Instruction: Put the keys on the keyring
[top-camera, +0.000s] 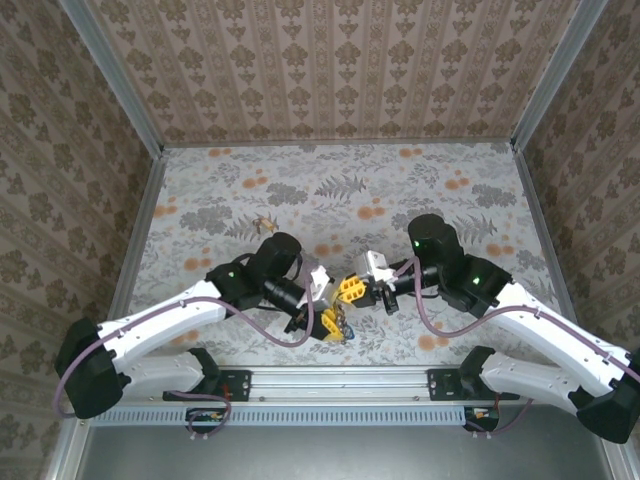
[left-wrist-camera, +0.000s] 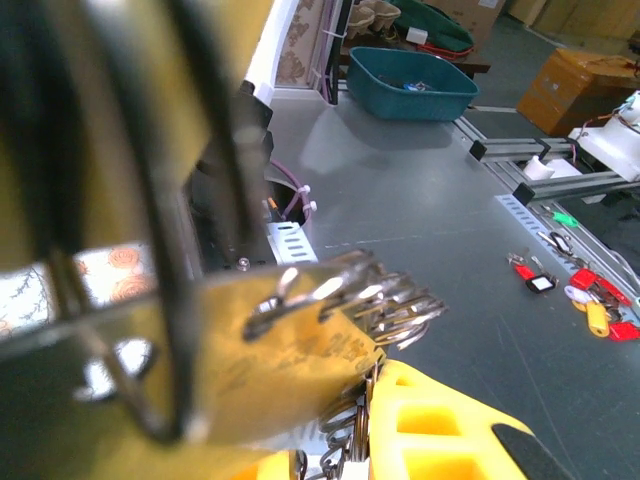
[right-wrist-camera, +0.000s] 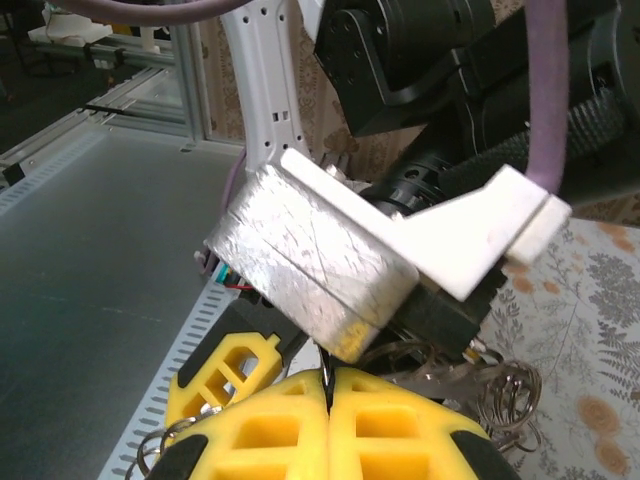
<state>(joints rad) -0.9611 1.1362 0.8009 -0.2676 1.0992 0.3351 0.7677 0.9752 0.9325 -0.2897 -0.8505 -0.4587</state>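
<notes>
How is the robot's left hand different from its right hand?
The left hand pinches the loops of the keyring; the right hand has its fingers pressed flat together. The left hand sits nearer the table's front edge, the right hand farther back. Both have yellow fingers.

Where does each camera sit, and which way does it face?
Top external: high behind the bases, looking down on the table; both arms show.
Left wrist: on the left arm, looking past its own finger at the keyring.
Right wrist: over the shut right gripper, facing the left gripper.
Both wrist views catch the keyring.
</notes>
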